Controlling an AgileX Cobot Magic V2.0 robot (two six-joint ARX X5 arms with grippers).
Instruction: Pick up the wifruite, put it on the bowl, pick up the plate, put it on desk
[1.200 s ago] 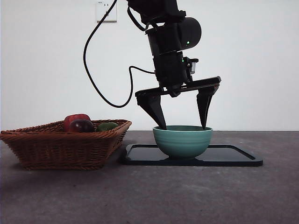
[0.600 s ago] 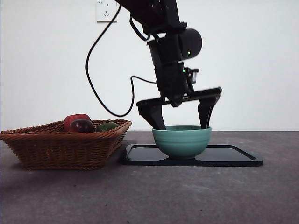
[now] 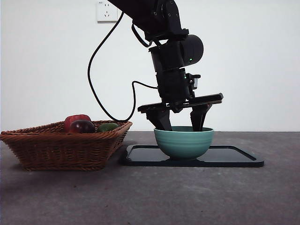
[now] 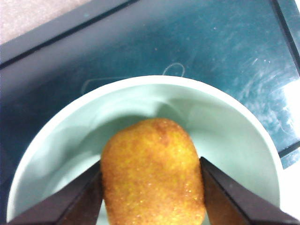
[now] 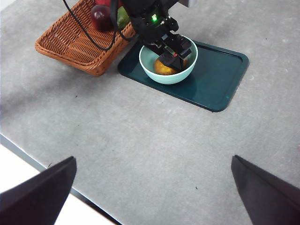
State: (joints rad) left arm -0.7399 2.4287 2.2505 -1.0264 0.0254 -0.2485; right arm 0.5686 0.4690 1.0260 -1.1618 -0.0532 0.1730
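Lowered deeper into the bowl [image 3: 183,143], left claw [image 3: 180,125] grips the wifruite [image 4: 152,173].

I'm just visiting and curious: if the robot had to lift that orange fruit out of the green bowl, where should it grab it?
Probably across its narrow middle, from straight above: the wifruite is oval and the bowl walls block side approaches. The left gripper already straddles it that way.
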